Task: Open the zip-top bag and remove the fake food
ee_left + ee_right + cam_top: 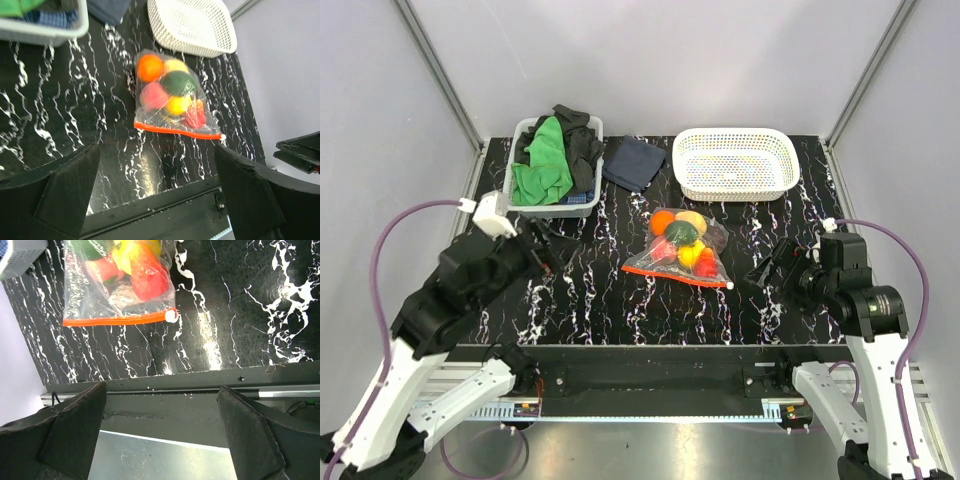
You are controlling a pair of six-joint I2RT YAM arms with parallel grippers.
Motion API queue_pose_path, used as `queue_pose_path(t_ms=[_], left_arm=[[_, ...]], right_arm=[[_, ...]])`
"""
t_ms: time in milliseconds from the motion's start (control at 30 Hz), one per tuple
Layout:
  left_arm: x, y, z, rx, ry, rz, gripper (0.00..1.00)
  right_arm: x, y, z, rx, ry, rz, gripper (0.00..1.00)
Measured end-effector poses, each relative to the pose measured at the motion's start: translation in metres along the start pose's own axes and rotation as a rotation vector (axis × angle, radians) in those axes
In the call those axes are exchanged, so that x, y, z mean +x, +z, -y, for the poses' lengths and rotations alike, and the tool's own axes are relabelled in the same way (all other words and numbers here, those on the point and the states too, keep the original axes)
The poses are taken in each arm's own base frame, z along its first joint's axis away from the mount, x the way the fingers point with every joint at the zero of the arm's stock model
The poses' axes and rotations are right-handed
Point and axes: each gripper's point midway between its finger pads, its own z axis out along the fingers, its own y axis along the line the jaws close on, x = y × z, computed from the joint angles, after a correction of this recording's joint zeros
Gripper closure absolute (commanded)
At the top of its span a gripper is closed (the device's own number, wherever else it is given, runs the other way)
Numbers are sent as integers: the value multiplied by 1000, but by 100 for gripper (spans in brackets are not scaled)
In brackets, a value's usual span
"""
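The zip-top bag (680, 250) lies flat in the middle of the black marbled table, its red-orange zip strip (677, 276) on the near edge, closed. The fake food (682, 232) is inside it: orange, yellow, dark green, pink and red pieces. The bag also shows in the left wrist view (172, 95) and the right wrist view (117, 285). My left gripper (548, 250) is open and empty, left of the bag. My right gripper (767, 268) is open and empty, right of the bag. Both are apart from the bag.
A white perforated basket (735, 163) stands at the back right. A grey tray (558, 165) with green and dark cloths stands at the back left, a dark blue cloth (633, 163) beside it. The table's front edge (650, 346) runs below the bag.
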Motion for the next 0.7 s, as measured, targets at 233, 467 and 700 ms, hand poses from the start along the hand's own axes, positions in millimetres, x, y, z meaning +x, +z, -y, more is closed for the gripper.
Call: queue_pose_path(t_ms=[233, 467, 700], left_arm=[[41, 47, 11, 46, -128, -148, 1], [113, 104, 25, 107, -271, -383, 2], [160, 147, 61, 162, -354, -521, 13]], right_arm=[[-2, 8, 2, 33, 21, -31, 0], [6, 13, -15, -83, 23, -71, 0], [26, 42, -1, -33, 67, -225, 0]])
